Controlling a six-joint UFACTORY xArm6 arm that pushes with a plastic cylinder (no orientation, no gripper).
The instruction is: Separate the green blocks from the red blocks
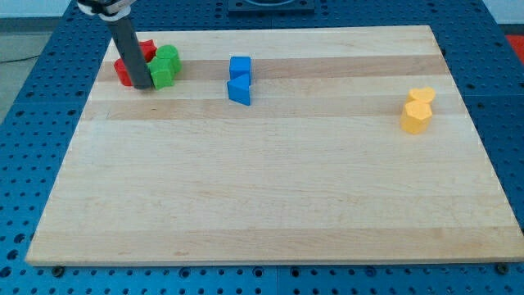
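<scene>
Two green blocks (165, 68) sit close together near the board's top left corner, the upper one rounded, the lower one blocky. Two red blocks touch them on the left: one (146, 51) above and one (123, 72) at the far left, both partly hidden by the rod. My tip (143, 85) rests on the board at the lower edge of this cluster, between the left red block and the lower green block, touching or almost touching both.
Two blue blocks (239, 79), a cube above a wedge, stand right of the cluster. Two yellow blocks (417, 111) stand near the board's right edge. The wooden board (270, 188) lies on a blue perforated table.
</scene>
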